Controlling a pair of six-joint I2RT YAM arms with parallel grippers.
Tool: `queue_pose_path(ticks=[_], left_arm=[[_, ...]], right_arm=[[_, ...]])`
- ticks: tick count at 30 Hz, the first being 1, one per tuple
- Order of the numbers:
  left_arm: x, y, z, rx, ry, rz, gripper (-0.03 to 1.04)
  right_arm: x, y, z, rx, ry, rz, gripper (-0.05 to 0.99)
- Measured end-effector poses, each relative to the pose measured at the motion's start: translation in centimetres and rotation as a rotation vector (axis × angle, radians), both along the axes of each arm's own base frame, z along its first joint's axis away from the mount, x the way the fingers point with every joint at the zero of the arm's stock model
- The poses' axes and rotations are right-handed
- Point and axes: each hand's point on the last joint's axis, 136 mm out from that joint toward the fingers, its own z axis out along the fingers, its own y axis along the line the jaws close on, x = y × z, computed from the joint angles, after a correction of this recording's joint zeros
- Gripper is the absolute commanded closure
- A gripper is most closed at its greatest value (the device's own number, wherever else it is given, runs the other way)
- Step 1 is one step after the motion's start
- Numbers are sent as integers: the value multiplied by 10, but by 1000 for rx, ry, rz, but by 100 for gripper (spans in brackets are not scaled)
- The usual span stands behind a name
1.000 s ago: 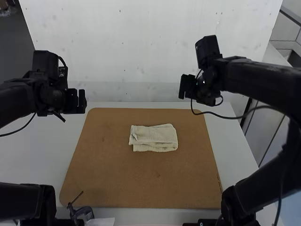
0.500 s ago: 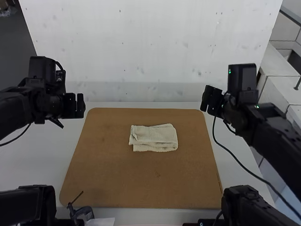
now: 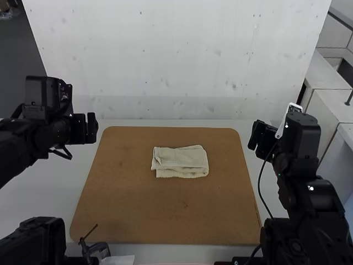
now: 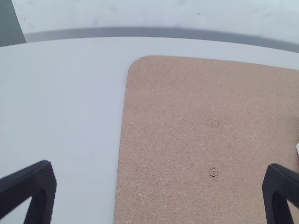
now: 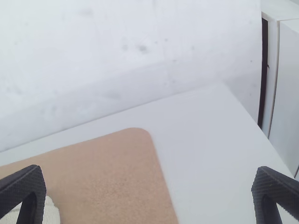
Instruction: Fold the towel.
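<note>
Over the table's [image 3: 33,193] left side, the left arm [image 3: 27,135] comes in from the view's edge, forearm roughly level, left gripper [image 3: 91,128] pointing inward near the far-left corner of the brown board [image 3: 165,221]. Black tapered fingers [image 4: 39,186] set wide apart in the left wrist view — nothing between them. Right arm [image 3: 309,193] stands up from the near right, forearm running forward, wrist bent inward; right gripper [image 3: 257,135] sits high by the board's far-right corner, also spread wide, holding nothing. Both grippers well apart from the towel. Cream towel [image 3: 181,162] lies folded on the board, a bit beyond its middle — compact, roughly rectangular bundle, longer side running left to right, layers slightly uneven at the near left. Black cable [image 3: 259,187] hangs along the right arm.
</note>
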Motion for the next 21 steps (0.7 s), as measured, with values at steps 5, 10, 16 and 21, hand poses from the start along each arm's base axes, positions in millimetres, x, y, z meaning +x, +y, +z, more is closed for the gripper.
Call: queue_pose_path(ticks=[5, 10, 16, 21], left_arm=[[-9, -7, 15, -9, -89, -28, 3], [-17, -8, 21, -13, -143, -32, 3], [-30, -8, 27, -17, -226, -37, 4], [-39, -7, 36, -22, -290, -27, 5]], right_arm=[[-5, -3, -2, -8, -43, -9, -2], [-10, -5, 3, -23, -102, -15, -2], [-11, -4, 7, -29, -121, -11, -2], [-11, -4, 7, -29, -122, -12, -2]])
